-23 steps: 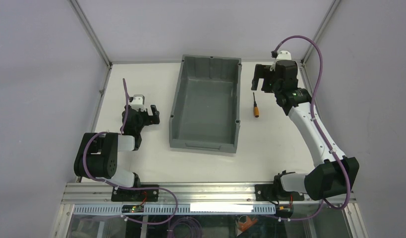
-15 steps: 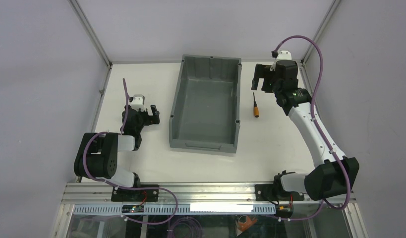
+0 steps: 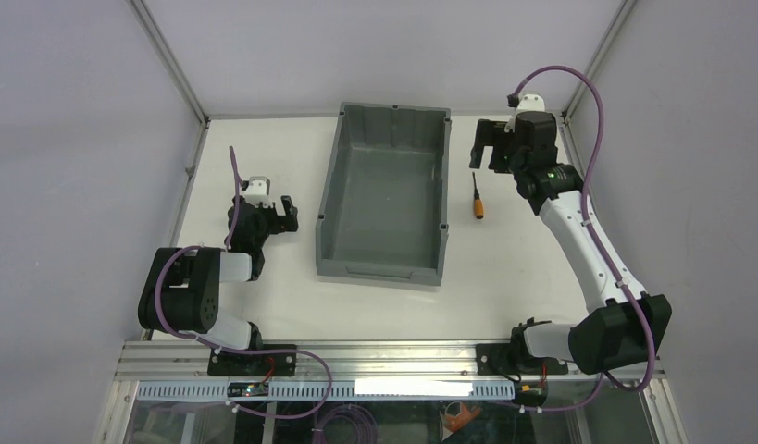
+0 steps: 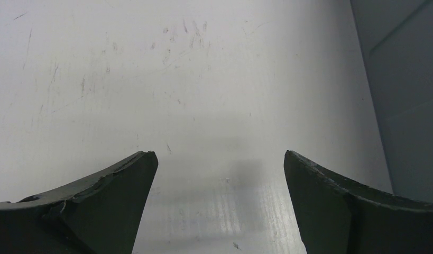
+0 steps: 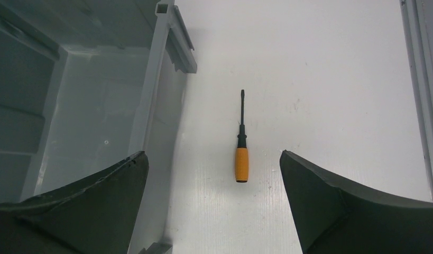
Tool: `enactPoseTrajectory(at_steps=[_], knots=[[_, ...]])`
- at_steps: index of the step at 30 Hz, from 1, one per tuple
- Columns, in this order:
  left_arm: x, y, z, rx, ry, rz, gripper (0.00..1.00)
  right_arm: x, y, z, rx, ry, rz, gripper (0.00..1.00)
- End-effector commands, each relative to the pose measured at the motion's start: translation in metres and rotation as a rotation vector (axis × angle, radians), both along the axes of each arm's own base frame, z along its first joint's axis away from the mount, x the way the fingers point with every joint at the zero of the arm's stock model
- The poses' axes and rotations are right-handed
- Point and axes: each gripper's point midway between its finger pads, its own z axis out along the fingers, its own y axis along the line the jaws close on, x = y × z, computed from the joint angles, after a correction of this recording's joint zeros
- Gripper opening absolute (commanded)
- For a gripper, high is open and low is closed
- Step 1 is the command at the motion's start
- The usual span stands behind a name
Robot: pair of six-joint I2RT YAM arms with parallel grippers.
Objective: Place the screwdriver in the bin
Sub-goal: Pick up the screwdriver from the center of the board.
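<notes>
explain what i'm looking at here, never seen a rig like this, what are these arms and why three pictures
These are two robot arms bolted to the near edge of a white table. The wide picture comes from a fixed camera above and behind them. The other two come from a small camera on each wrist, so the dark shapes at the bottom are that arm's own fingers. On the table lie a grey bin, with nothing visible inside, and a small orange-handled screwdriver just to its right. The right end effector hangs open near the screwdriver. The left end effector is open over bare table. Nothing is held.
</notes>
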Motion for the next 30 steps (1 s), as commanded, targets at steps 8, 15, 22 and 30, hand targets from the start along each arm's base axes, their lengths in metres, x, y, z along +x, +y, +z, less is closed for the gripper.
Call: enactPoseTrajectory(at_steps=[8,15,22,30], knots=[[0.013,-0.001,0.022,0.002,-0.089,-0.020,0.99,0.002,0.000,0.044,0.036,-0.017,-0.025,0.99],[0.013,-0.001,0.022,0.002,-0.089,-0.019,0.99,0.005,0.002,0.052,0.032,0.044,-0.018,0.99],[0.013,-0.001,0.023,0.002,-0.090,-0.020,0.99,0.012,0.003,0.045,0.003,0.152,-0.024,0.99],[0.013,-0.001,0.023,0.002,-0.090,-0.020,0.99,0.018,0.006,0.020,-0.026,0.313,-0.022,0.99]])
